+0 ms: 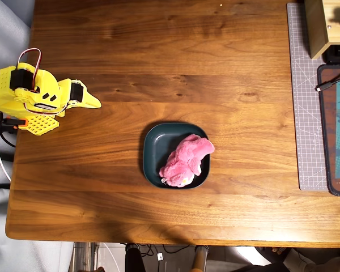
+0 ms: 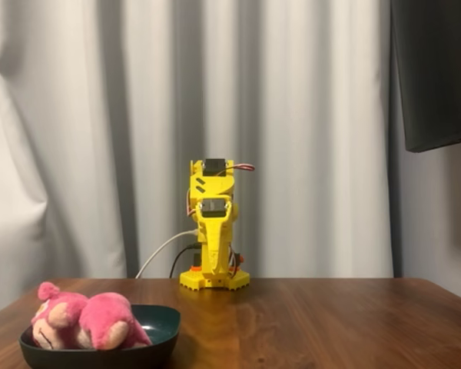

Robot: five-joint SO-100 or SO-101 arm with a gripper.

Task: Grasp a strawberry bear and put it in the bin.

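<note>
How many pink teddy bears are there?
1. The pink bear lies in the dark green dish in the middle of the table, also seen in the fixed view. No others show.

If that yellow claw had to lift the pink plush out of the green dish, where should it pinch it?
Probably across the strawberry bear at its plump middle, coming straight down from above. It lies on its side in the bin, spilling over the right rim in the overhead view, so the raised rim blocks a low sideways approach. The folded-back gripper is well away.
</note>
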